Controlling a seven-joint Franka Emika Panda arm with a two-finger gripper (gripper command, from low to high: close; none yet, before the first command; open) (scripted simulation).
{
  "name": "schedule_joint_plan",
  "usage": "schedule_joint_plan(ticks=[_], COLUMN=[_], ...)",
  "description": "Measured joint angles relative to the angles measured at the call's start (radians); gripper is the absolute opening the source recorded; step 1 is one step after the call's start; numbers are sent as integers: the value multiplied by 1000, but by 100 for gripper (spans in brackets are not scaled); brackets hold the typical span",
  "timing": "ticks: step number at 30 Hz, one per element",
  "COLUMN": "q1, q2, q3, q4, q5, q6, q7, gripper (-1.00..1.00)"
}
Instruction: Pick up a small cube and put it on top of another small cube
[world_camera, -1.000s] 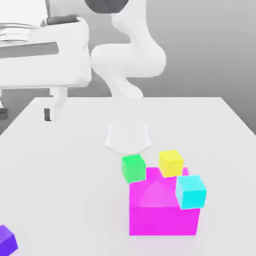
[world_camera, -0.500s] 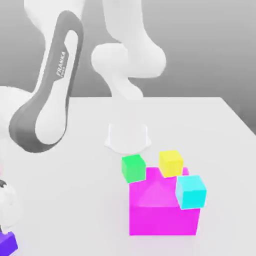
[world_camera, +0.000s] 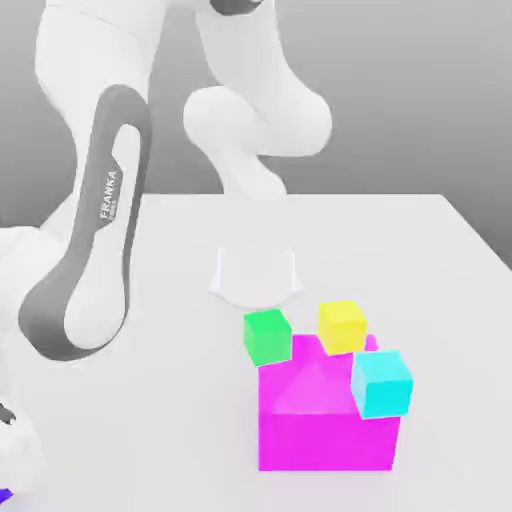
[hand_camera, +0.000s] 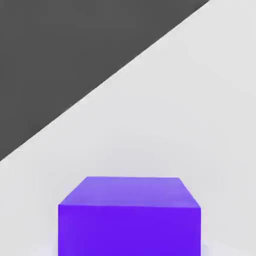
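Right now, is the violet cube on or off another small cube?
Off. The violet cube is at the exterior view's left edge, well apart from the green, yellow and cyan cubes.

- Well apart from the jaws, toward the exterior view's right: large magenta block (world_camera: 325, 442)
- Beneath the jaws: pale table (world_camera: 170, 400)
- Beyond its edge: dark grey area (hand_camera: 65, 55)

Hand view — close over violet cube (hand_camera: 129, 230)
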Motion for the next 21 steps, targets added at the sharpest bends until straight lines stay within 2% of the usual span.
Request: schedule_joint_plan(ticks=[21], q1=[378], q2=[-757], q3=[286], q4=[-507], q5=[-102], q6=[-234], q7=[-207], gripper=[-100])
